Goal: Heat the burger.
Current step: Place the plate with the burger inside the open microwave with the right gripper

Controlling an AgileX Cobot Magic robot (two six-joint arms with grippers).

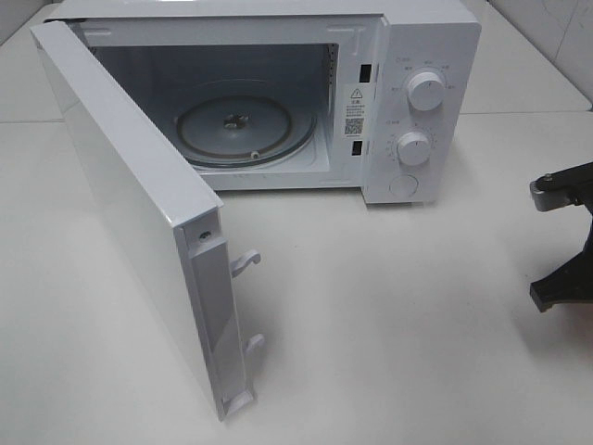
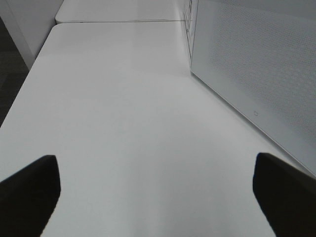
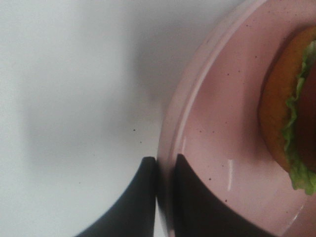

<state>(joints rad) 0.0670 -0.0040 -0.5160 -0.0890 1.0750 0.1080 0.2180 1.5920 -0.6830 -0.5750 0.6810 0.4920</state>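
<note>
The burger [image 3: 291, 123] shows only in the right wrist view: an orange-brown bun edge with green lettuce, lying on a round pink plate [image 3: 222, 123]. My right gripper [image 3: 165, 165] is shut on that plate's rim, one finger outside it and one inside. In the exterior high view only part of the right arm [image 1: 565, 236] shows at the right edge; the burger is out of that view, and only a sliver of the plate shows. My left gripper [image 2: 158, 202] is open over bare table, with nothing between its fingers.
A white microwave [image 1: 417, 56] stands at the back with its door [image 1: 139, 213] swung wide open toward the front left. Its glass turntable [image 1: 236, 130] holds nothing. The door's outer face [image 2: 256, 74] stands close beside the left gripper. The white table [image 1: 389, 324] stretches in front.
</note>
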